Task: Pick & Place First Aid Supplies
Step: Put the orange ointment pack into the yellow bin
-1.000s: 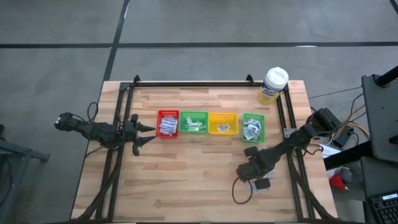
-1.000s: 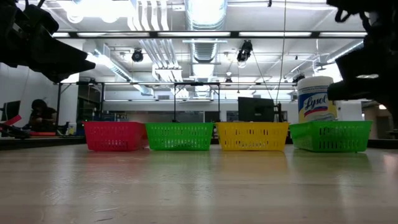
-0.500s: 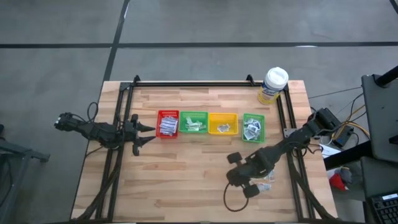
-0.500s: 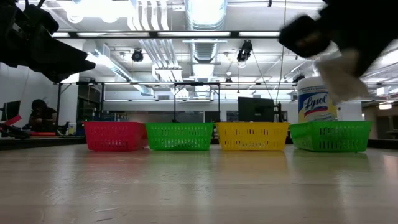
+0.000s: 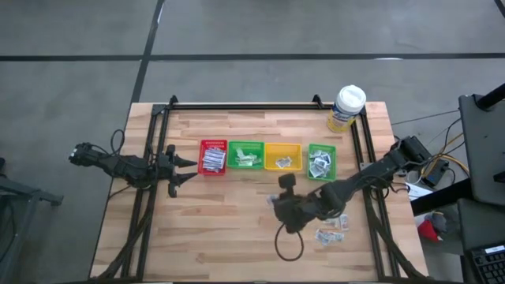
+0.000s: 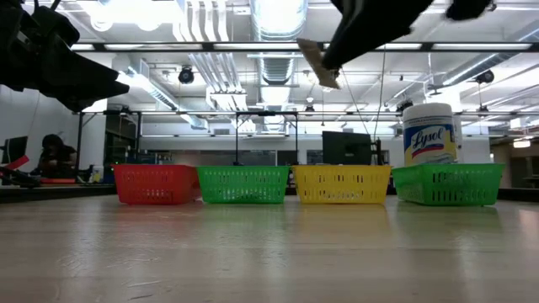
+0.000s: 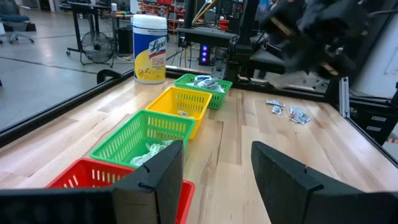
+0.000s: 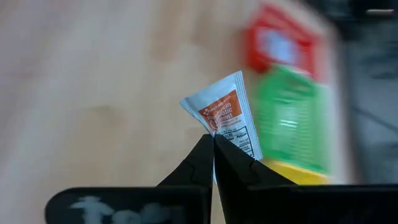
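Note:
Loose first aid supplies (image 5: 331, 230), small pale packets, lie flat on the wood near the table's right edge and also show in the left wrist view (image 7: 290, 112). More fill the red (image 5: 213, 158), green (image 5: 246, 155), yellow (image 5: 282, 156) and second green tray (image 5: 321, 162). My right gripper (image 5: 278, 202) hangs above the table in front of the yellow tray, shut on a white packet with an orange label (image 8: 224, 115). It shows high up in the low view (image 6: 324, 67). At the table's left edge my left gripper (image 7: 214, 168) waits open. My right gripper pinches one short end of the packet (image 8: 217, 137) between its two fingertips. The fingers slant downward toward the table's left side. The packet sticks out past the fingertips, lifted clear of the table.
A white-lidded, yellow-labelled tub (image 5: 347, 108) stands at the far right corner, behind the tray row. A black frame rail (image 5: 245, 106) runs round the table. Bare wood lies between the trays and the near edge.
My right gripper has risen from the loose packets near the right edge and swung toward the table's left, tipping from pointing steeply down to a slant. It stays shut, and the packet has come up clear of the table with it.

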You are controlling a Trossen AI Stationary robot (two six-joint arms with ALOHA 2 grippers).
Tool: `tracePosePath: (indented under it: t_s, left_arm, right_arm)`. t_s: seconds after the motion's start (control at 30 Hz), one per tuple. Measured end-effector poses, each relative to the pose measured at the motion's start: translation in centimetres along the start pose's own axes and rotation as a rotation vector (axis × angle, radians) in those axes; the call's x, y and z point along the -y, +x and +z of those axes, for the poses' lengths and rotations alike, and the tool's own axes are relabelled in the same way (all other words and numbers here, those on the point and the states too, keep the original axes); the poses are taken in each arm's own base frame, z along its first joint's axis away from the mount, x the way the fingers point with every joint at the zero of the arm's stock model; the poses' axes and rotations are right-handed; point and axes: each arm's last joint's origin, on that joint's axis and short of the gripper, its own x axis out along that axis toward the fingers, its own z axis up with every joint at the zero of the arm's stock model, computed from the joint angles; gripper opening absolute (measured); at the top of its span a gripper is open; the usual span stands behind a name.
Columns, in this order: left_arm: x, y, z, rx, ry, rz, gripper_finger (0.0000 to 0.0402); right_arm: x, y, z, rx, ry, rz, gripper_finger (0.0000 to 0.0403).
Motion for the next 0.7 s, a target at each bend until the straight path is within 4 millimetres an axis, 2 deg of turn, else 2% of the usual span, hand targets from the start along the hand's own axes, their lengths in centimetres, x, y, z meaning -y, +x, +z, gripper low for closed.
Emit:
tracePosePath:
  t_s: [0.13, 0.27, 0.4, 0.7]
  left_arm:
    - [0.0, 0.0, 0.0, 0.0, 0.0, 0.0, 0.0188]
    - [0.0, 0.0, 0.0, 0.0, 0.0, 0.0, 0.0188]
    - [0.0, 0.0, 0.0, 0.0, 0.0, 0.0, 0.0188]
    - [0.0, 0.0, 0.0, 0.0, 0.0, 0.0, 0.0188]
  right_arm:
    - [1.1, 0.2, 0.0, -0.009, 0.011, -0.224, 0.0008]
    - [2.6, 0.8, -0.2, -0.031, 0.047, -0.343, 0.0008]
    - [4.8, 1.8, -0.6, -0.062, 0.169, -0.403, 0.0008]
    - [9.3, 3.5, -3.2, -0.239, 0.366, -0.463, 0.0008]
